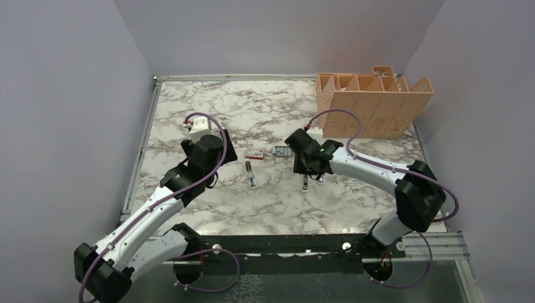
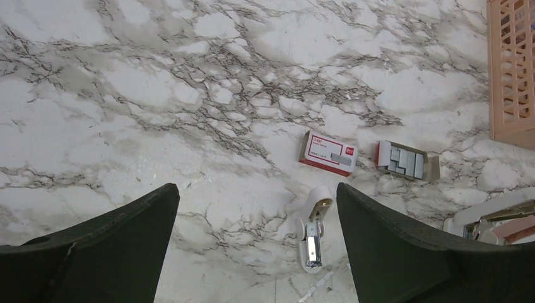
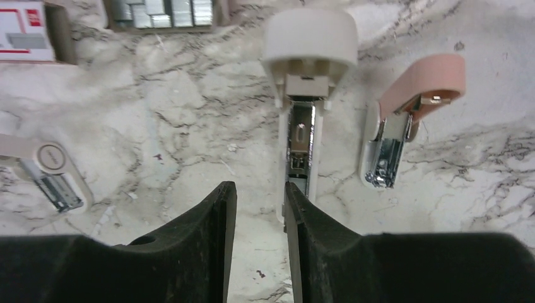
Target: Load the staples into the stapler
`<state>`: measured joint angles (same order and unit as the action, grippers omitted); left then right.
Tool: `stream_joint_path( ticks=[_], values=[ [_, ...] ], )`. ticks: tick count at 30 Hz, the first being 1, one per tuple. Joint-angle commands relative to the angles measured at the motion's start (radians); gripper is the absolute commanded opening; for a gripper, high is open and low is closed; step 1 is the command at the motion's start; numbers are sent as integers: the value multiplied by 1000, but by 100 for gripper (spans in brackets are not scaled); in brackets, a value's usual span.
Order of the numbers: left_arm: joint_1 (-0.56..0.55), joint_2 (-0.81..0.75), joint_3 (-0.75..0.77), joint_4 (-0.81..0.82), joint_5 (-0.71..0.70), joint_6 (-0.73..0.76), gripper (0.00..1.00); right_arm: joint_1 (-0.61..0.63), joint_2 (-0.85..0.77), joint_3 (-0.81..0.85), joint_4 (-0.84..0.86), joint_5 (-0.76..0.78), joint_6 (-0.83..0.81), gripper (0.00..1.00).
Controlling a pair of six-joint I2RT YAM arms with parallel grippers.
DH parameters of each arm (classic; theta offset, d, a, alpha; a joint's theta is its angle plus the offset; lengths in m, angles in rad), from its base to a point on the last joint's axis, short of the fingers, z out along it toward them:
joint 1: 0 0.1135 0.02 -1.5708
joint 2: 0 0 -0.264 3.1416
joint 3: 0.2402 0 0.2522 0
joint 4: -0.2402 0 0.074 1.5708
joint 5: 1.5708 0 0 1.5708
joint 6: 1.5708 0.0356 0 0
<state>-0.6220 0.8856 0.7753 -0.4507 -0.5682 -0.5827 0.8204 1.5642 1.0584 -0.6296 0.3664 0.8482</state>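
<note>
Marbled worktop carries the staples, grey strips in a flat tray at the top edge of the right wrist view, just beside a red-and-white box in the upper left corner. Right tool sits bottom centre, fingers parted by a narrow gap holding nothing, one fingertip right at the near end of the opened white stapler, a pink stapler to its right. Left tool is spread wide above the worktop.

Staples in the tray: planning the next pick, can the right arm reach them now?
Probably yes: the staples lie uncovered ahead of the right gripper, whose jaws are empty; the open white stapler sits beside that path.
</note>
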Motion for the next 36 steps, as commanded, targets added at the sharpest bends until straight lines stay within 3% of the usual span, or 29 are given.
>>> stream_joint_path(
  ticks=[1,14,21,36],
  values=[
    [2,1,-6,22,11,1,95,-2,-13,68,38,12,-95,39],
    [2,11,-5,29,17,6,95,-32,202,289,64,-17,-239,32],
    [3,15,-7,31,18,6,95,-54,346,390,79,-65,-282,41],
    [2,9,-11,30,8,9,95,-96,509,503,73,-118,-333,42]
  ],
)
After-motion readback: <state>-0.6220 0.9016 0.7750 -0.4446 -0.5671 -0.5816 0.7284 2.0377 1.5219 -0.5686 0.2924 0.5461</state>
